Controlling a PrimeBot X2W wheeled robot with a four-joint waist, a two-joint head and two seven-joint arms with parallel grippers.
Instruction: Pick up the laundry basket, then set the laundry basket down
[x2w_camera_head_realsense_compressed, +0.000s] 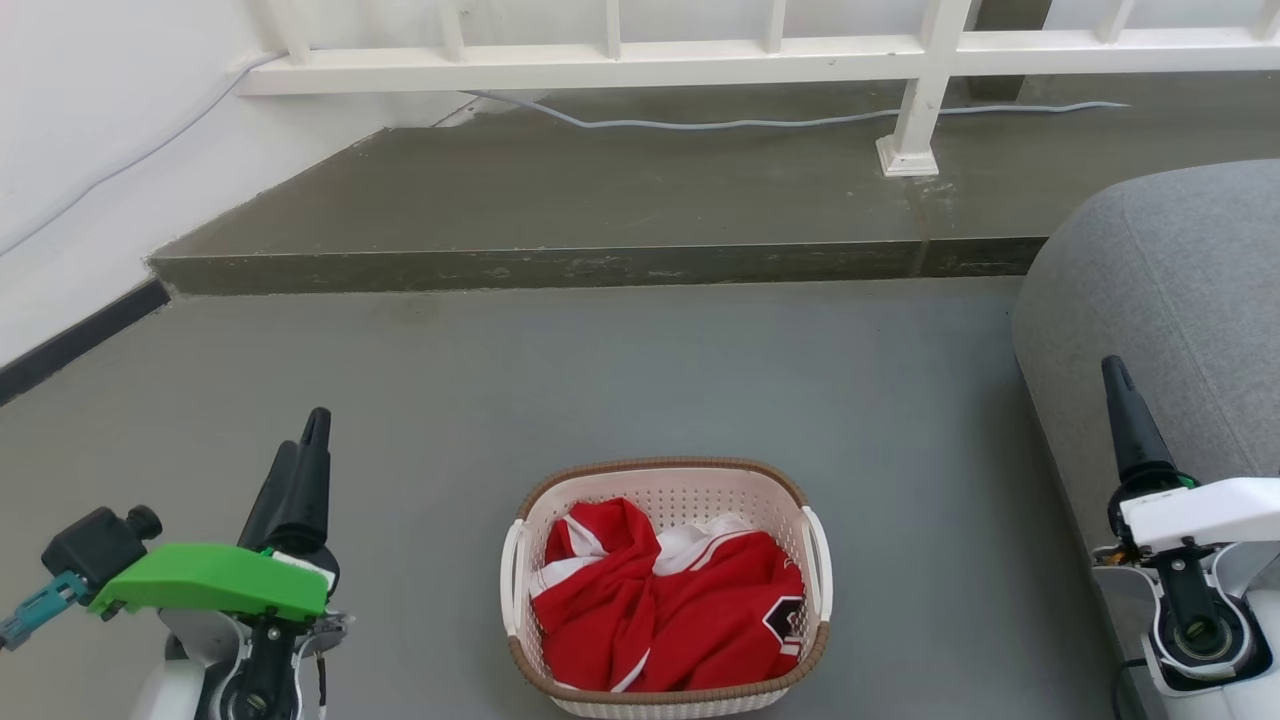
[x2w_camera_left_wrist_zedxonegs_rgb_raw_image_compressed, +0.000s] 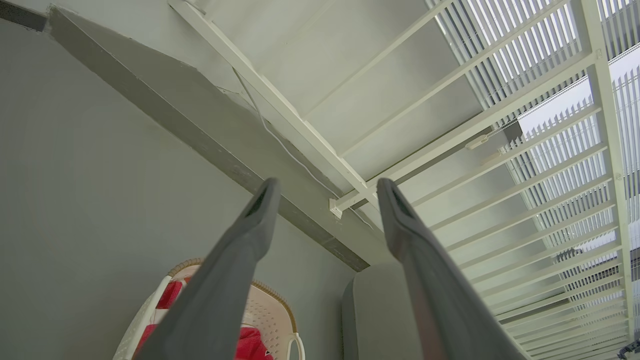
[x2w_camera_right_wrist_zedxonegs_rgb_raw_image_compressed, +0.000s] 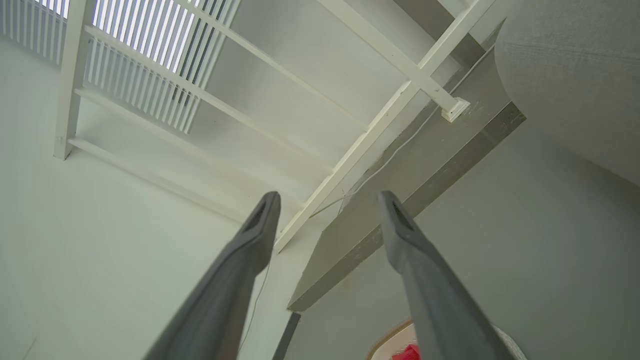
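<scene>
The laundry basket (x2w_camera_head_realsense_compressed: 690, 480) stands on the grey floor at the bottom centre of the head view, cream-white and perforated with a brown rim and white side handles. A crumpled red and white garment (x2w_camera_head_realsense_compressed: 660, 600) fills it. My left gripper (x2w_camera_head_realsense_compressed: 305, 440) hovers to the basket's left, open and holding nothing. My right gripper (x2w_camera_head_realsense_compressed: 1120, 385) hovers far to its right, in front of the sofa, open and holding nothing. The left wrist view catches the laundry basket (x2w_camera_left_wrist_zedxonegs_rgb_raw_image_compressed: 270, 310) behind my left gripper (x2w_camera_left_wrist_zedxonegs_rgb_raw_image_compressed: 325, 192). In the right wrist view, the basket's rim (x2w_camera_right_wrist_zedxonegs_rgb_raw_image_compressed: 390, 337) peeks in below my right gripper (x2w_camera_right_wrist_zedxonegs_rgb_raw_image_compressed: 327, 202).
A grey sofa (x2w_camera_head_realsense_compressed: 1170, 300) stands at the right, close to my right arm. A raised concrete step (x2w_camera_head_realsense_compressed: 600, 265) crosses the floor beyond the basket, with a white railing (x2w_camera_head_realsense_compressed: 920, 90) and a cable (x2w_camera_head_realsense_compressed: 760, 122) on it. A white wall (x2w_camera_head_realsense_compressed: 80, 160) closes the left side.
</scene>
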